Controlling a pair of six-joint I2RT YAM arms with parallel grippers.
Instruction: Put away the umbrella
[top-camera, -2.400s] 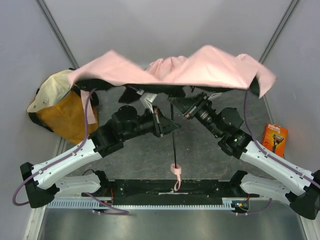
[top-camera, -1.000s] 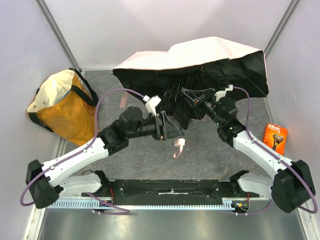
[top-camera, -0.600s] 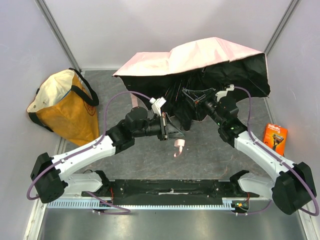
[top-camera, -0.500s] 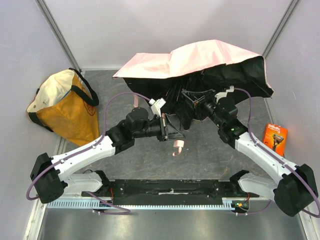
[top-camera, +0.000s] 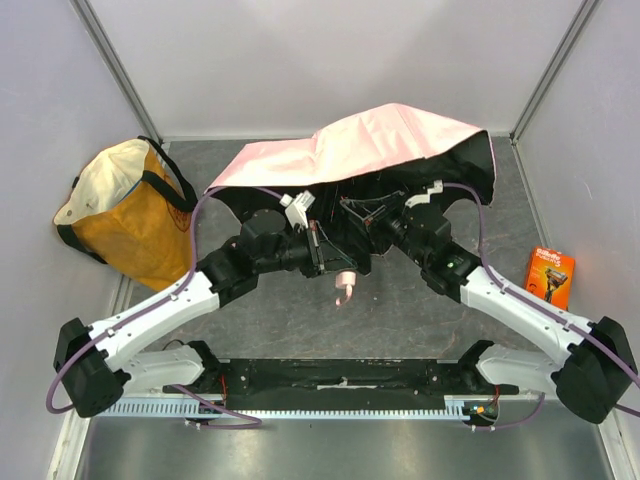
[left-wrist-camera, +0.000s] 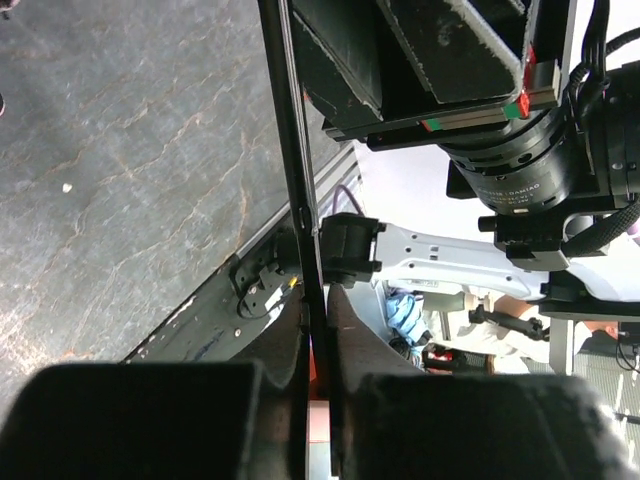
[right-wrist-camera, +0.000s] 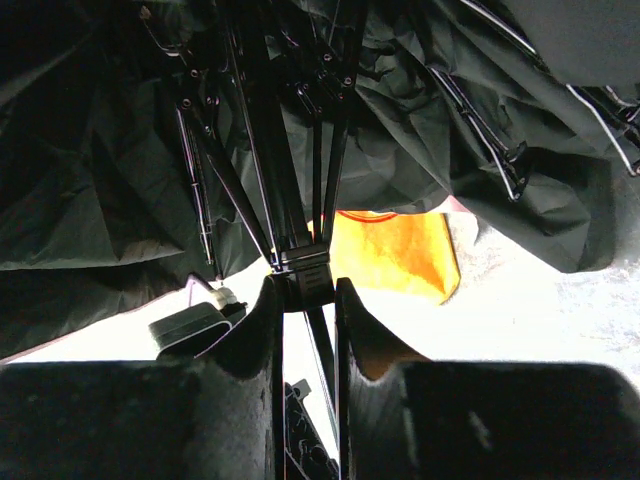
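The umbrella (top-camera: 385, 140) sits half collapsed right of the tote bag (top-camera: 120, 220), not yet stowed; left pincer (left-wrist-camera: 315, 325) pinches its shaft (left-wrist-camera: 290, 150), right pincer (right-wrist-camera: 305, 288) its runner (right-wrist-camera: 303, 266).

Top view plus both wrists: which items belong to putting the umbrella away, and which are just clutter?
Job:
- pale pink fabric folding umbrella, canopy part collapsed
- left gripper, shut on it
- right gripper, shut on it

Lying about:
- orange-and-cream tote bag, far left, untouched; it might be the stowing spot, but that cannot be told
- orange razor pack, right edge
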